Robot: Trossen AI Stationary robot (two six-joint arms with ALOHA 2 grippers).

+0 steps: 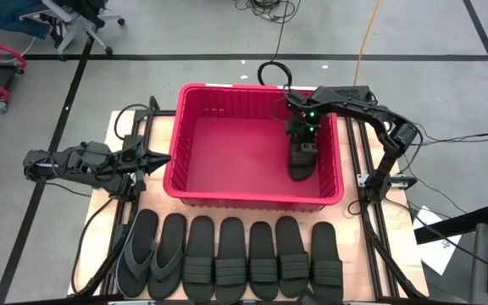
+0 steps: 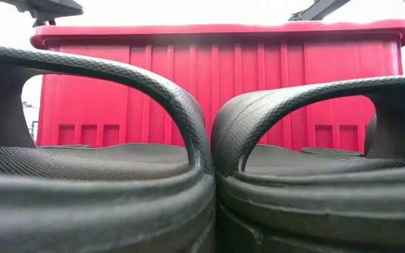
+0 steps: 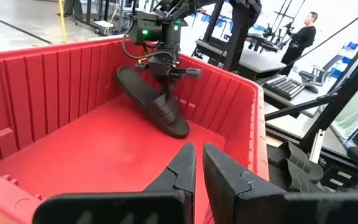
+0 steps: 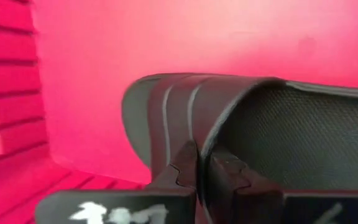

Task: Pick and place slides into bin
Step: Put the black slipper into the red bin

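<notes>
Bin [image 1: 195, 182] sits frame centre; 1 slide [image 1: 302, 159] inside its right side; 7 slides [image 1: 230, 259] lined below it.

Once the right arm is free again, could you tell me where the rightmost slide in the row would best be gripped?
Probably by its wide ribbed strap. The rightmost slide lies flat, sole down, so the strap arches clear of the footbed, leaving a gap for one finger. Come straight down from above, since another slide lies close beside it. The right gripper now holds a slide in the bin that way.
</notes>
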